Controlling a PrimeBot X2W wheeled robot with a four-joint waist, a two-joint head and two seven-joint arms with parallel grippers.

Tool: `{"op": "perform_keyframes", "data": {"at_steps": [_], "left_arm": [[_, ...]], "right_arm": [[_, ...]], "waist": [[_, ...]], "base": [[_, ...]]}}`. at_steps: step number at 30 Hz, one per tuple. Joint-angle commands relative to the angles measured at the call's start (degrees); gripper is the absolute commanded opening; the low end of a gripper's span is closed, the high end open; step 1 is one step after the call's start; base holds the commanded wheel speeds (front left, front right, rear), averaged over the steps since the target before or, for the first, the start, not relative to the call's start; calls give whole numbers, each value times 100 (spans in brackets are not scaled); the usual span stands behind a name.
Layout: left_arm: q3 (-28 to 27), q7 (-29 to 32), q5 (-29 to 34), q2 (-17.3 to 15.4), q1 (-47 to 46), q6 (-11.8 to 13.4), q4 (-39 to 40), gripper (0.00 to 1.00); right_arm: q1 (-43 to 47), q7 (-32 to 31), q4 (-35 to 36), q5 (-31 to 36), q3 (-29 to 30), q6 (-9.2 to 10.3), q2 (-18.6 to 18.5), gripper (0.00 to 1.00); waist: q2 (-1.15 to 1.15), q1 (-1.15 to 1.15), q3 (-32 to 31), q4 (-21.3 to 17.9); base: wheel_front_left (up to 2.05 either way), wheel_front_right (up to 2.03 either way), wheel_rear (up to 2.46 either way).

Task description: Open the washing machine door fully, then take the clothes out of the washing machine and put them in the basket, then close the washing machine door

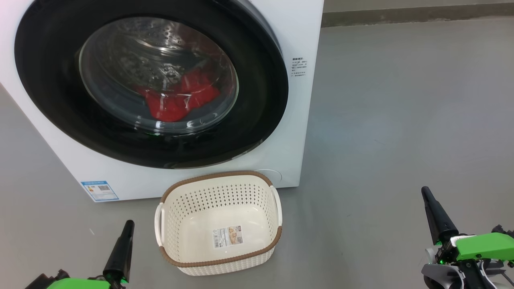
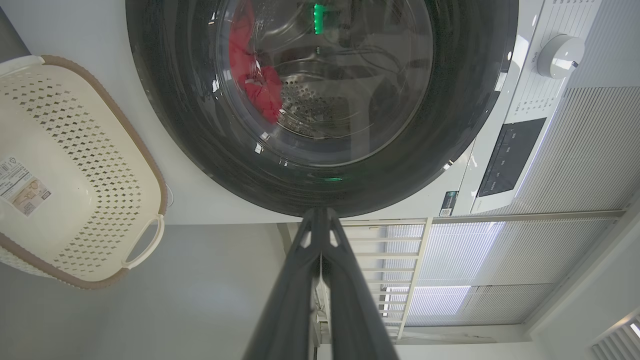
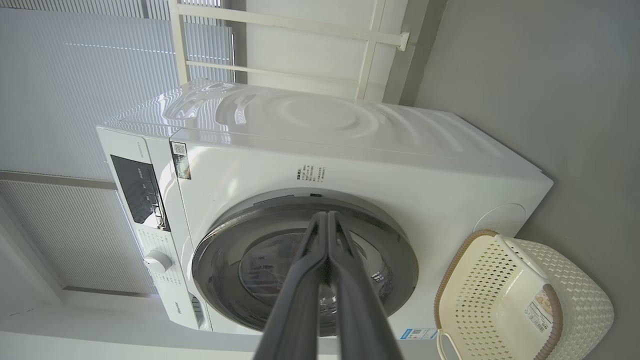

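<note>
The washing machine door (image 1: pixel 265 100) is shut flat against the front of the washing machine (image 1: pixel 299 32), so the first step, swinging it fully open, is not yet done. It lies ahead of both arms and higher than them.

The left gripper (image 1: pixel 128 224) sits low, below the door's left half. Its jaws are pressed together and hold nothing, and in the left wrist view the tips (image 2: pixel 320 214) aim at the door's black ring. The right gripper (image 1: pixel 425 193) has its jaws pressed together too and is empty. It stands well apart from the machine, out over bare floor beyond the machine's right side. The left arm is nearer the door as a whole, while the right arm is on the side of the door's right edge. The hinge cannot be made out. The right wrist view shows a small dark notch by that right edge, which may be the pull point.

The clothes (image 1: pixel 176 100) lie as a red heap low in the drum, seen through the glass bowl, with their long axis roughly across the drum.

The basket (image 1: pixel 217 178) stands upright on the floor just in front of the machine, below the door's right half and between the two grippers. It is empty apart from a paper label on its bottom.
</note>
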State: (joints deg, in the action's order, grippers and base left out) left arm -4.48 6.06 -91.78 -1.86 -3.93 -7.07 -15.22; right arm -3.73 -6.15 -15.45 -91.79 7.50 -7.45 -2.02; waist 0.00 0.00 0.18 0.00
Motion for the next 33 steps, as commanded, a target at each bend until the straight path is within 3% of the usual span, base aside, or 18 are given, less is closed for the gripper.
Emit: {"op": "perform_keyframes", "data": {"at_steps": [1, 16, 17, 26, 33], "left_arm": [[-204, 42, -40, -101, -226, -42, 118, 0], [-204, 42, -40, -101, -226, -42, 118, 0], [0, 0, 0, 0, -1, 0, 0, 100], [120, -75, 1, 61, 24, 5, -237, 100], [246, -200, 97, 29, -92, 2, -268, 100]], "right_arm": [[-246, -33, 143, -39, -99, -3, -86, 0], [-246, -33, 143, -39, -99, -3, -86, 0], [-1, 0, 0, 0, -1, 0, 0, 100], [3, 64, -264, -6, -161, -1, 70, 100], [-141, 184, -304, 69, -333, -1, 46, 100]], "waist": [[0, 0, 0, 0], [0, 0, 0, 0], [0, 0, 0, 0], [0, 13, -8, -1], [0, 0, 9, -3]], "base": [[0, 0, 0], [0, 0, 0], [0, 0, 0], [0, 0, 0], [0, 0, 0]]}}
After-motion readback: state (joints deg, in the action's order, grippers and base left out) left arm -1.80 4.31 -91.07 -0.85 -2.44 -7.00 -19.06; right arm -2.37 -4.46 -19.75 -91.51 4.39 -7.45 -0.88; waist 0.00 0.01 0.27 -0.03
